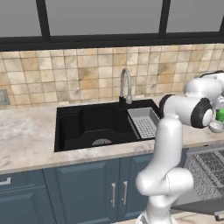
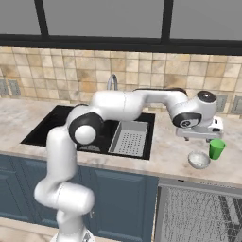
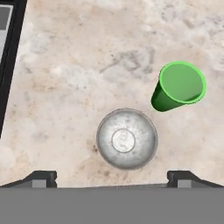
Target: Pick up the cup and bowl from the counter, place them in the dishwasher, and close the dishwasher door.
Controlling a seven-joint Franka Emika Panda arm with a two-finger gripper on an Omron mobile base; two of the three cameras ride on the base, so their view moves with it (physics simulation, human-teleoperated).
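Two dark gripper fingers [image 3: 42, 177] stood wide apart, holding nothing. Small glossy grey-white round bowl [image 3: 126, 139] lay between them, ahead, on beige marbled stone counter [image 3: 78, 74]. Bright green cup [image 3: 178, 86] upright just beyond bowl, toward right finger.

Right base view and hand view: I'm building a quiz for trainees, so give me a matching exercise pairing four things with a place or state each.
1. small bright green cup
2. shallow glossy grey-white bowl
3. grey perforated strainer tray
4. claw

A. in the black sink
B. open, above the counter
C. upright on the counter, beside the bowl
D. on the counter, nearer the front edge than the cup

Pairs: 1-C, 2-D, 3-A, 4-B
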